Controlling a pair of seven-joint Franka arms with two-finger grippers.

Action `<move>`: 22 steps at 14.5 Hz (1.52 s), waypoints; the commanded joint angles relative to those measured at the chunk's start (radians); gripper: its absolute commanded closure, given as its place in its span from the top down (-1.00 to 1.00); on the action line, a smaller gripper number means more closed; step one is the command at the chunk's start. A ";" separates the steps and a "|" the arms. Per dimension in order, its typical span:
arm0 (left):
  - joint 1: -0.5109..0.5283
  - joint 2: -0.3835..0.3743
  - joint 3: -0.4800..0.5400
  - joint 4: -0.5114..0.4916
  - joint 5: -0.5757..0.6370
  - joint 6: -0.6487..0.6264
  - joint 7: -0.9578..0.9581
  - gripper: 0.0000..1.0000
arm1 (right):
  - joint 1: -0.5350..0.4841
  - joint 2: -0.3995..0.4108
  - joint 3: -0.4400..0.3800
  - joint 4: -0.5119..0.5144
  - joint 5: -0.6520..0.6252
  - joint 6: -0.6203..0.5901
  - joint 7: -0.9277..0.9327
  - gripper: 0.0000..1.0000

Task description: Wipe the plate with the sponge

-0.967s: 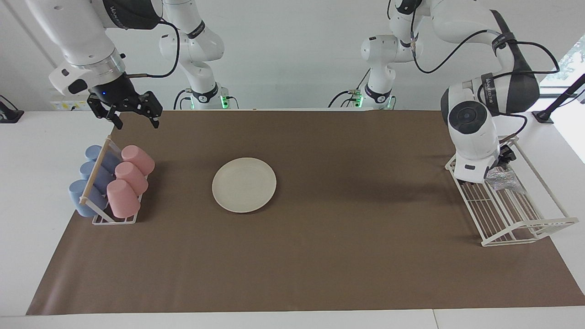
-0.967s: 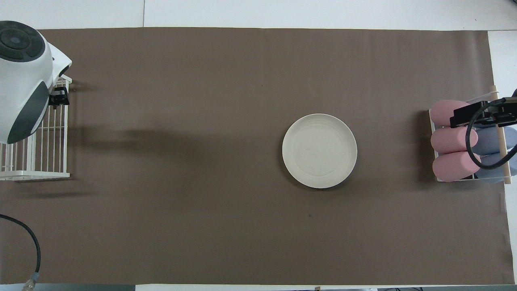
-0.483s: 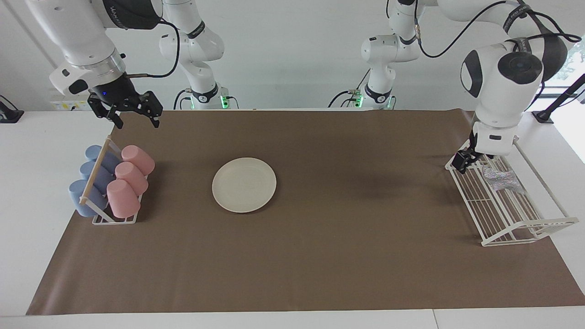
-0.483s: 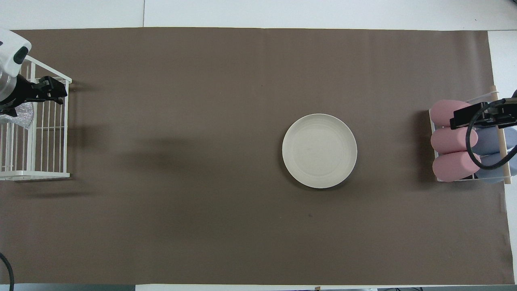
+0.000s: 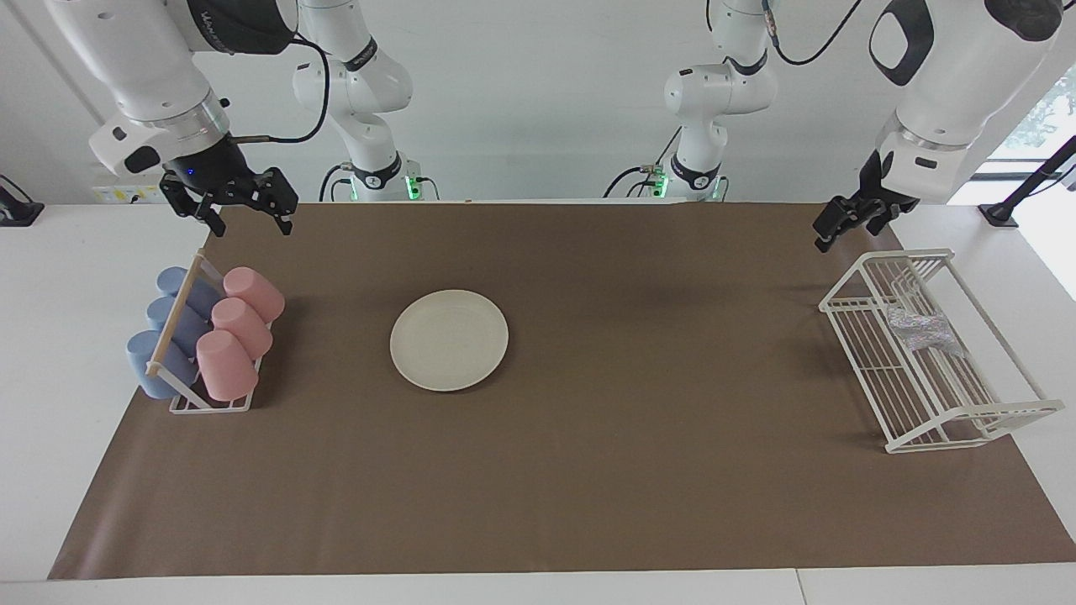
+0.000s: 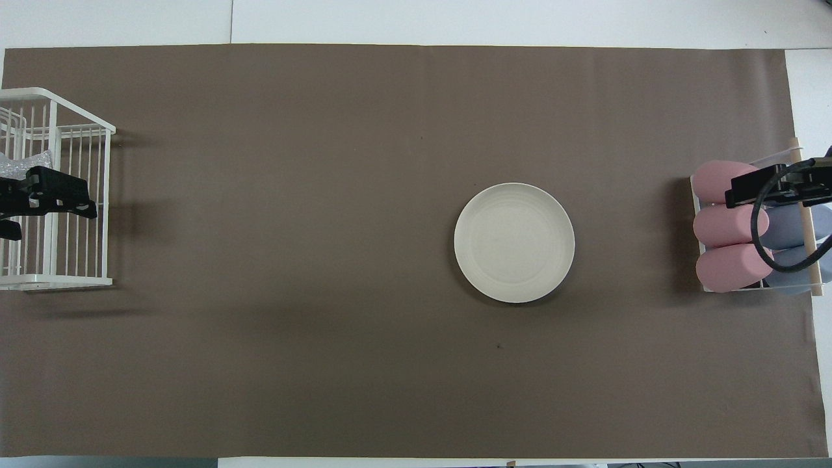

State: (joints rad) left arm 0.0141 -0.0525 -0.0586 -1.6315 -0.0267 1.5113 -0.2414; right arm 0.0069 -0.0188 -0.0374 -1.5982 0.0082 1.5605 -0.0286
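The cream-white plate lies flat and bare on the brown mat; it also shows in the overhead view. The silvery mesh sponge lies inside the white wire rack at the left arm's end of the table, partly showing in the overhead view. My left gripper is raised over the rack's edge, open and empty, clear of the sponge; in the overhead view it covers part of the rack. My right gripper waits open and empty, up over the cup rack.
A cup rack with pink cups and blue cups standing upside down stands at the right arm's end of the table. The brown mat covers most of the table.
My left arm has lifted out of the wire rack and drawn back toward the robots, leaving the sponge lying in the rack. The right arm and plate have not moved.
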 commanded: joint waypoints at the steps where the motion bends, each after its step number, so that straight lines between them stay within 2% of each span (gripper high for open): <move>1: 0.004 -0.027 0.008 -0.043 -0.024 0.010 0.021 1.00 | -0.001 -0.015 0.004 -0.008 -0.008 -0.023 0.004 1.00; 6: -0.011 -0.004 0.035 -0.033 -0.010 0.066 0.031 1.00 | -0.001 -0.016 0.004 -0.009 -0.008 -0.046 0.009 1.00; 9: -0.036 0.029 0.052 -0.011 -0.007 -0.003 0.039 1.00 | -0.001 -0.016 0.005 -0.009 -0.008 -0.048 0.009 1.00; 12: -0.051 0.046 0.052 -0.001 -0.002 -0.008 0.039 1.00 | -0.001 -0.016 0.005 -0.011 -0.008 -0.046 0.009 1.00; 14: -0.049 0.051 0.048 0.086 -0.004 -0.052 0.042 1.00 | -0.001 -0.016 0.005 -0.009 -0.007 -0.046 0.010 1.00; 15: -0.045 0.051 0.048 0.096 -0.006 -0.052 0.054 1.00 | -0.001 -0.016 0.005 -0.011 -0.008 -0.046 0.010 1.00; 22: -0.039 0.046 0.045 0.093 -0.009 -0.043 0.094 1.00 | -0.002 -0.016 0.004 -0.011 -0.008 -0.045 0.010 1.00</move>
State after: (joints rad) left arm -0.0210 -0.0110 -0.0239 -1.5544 -0.0311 1.4915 -0.1647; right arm 0.0071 -0.0190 -0.0364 -1.5982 0.0081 1.5280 -0.0286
